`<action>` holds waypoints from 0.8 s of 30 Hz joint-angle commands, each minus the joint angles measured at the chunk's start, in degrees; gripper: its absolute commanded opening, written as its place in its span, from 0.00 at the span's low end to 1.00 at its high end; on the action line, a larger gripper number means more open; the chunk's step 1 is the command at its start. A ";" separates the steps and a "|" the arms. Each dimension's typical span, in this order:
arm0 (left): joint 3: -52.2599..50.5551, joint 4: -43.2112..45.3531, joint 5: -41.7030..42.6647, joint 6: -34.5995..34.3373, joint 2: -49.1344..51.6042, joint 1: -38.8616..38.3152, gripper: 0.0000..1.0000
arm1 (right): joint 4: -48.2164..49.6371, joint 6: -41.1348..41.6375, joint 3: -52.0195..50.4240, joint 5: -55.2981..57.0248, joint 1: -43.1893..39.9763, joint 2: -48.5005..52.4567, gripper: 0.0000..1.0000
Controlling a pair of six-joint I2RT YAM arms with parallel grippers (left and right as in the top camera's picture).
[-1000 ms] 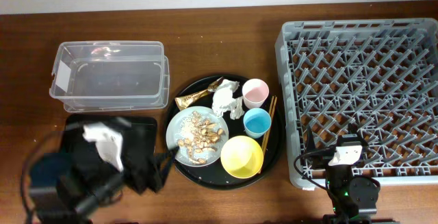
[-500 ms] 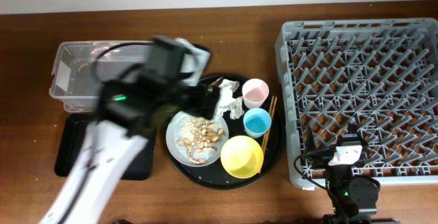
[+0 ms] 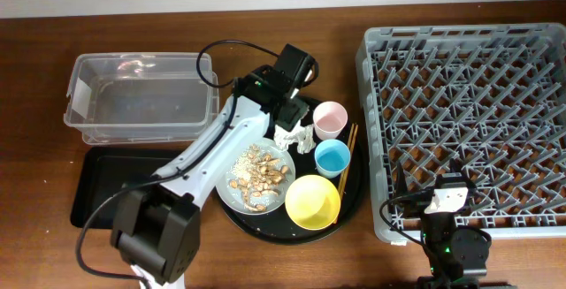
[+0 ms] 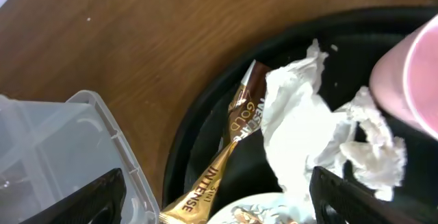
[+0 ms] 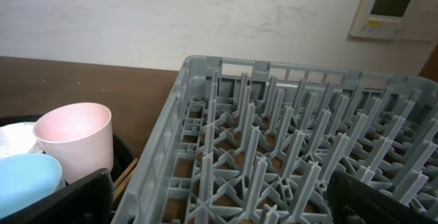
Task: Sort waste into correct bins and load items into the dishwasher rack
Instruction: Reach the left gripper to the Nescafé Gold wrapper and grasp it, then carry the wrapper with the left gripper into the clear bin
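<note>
The left gripper [image 4: 215, 183] is hovering over the far left part of the round black tray [image 3: 265, 231], its fingers [image 4: 89, 200] wide apart but starting to close and gripping nothing. Directly beneath it the crumpled white tissue [image 4: 301, 128] is lying on the tray, with the gold-brown foil wrapper [image 4: 226, 155] touching its left side and pointing toward the near left. Just right of the tissue the pink cup [image 3: 329, 119] is standing upright, and nearer than that the blue cup [image 3: 332, 157] is sitting beside the wooden chopsticks [image 3: 348, 152], which are lying along the tray's right edge. The plate [image 3: 225, 172] is carrying the heap of food scraps [image 3: 258, 172] on the tray's left half, and the yellow bowl [image 3: 312, 201] is resting at the near side, overlapping the plate's rim. Left of the tray, the clear plastic box [image 3: 141, 103] is sitting far and the flat black tray [image 3: 106, 192] near, with the left arm reaching across it.

The right gripper [image 5: 219, 183] is waiting at the near edge of the grey dishwasher rack [image 3: 469, 103], fingers parted wide and grasping nothing.
</note>
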 commanded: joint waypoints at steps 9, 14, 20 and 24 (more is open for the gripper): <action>0.46 1.20 7.37 11.17 7.69 7.72 0.77 | -0.26 0.20 -0.31 0.48 0.31 -0.37 0.98; 0.35 -1.03 7.26 13.07 8.68 7.34 0.75 | -0.26 0.20 -0.31 0.48 0.31 -0.37 0.98; 0.33 -2.71 10.16 13.07 12.50 7.17 0.70 | -0.26 0.20 -0.31 0.48 0.31 -0.37 0.98; 0.33 -1.44 10.03 13.05 12.48 7.17 0.40 | -0.26 0.20 -0.31 0.48 0.31 -0.37 0.98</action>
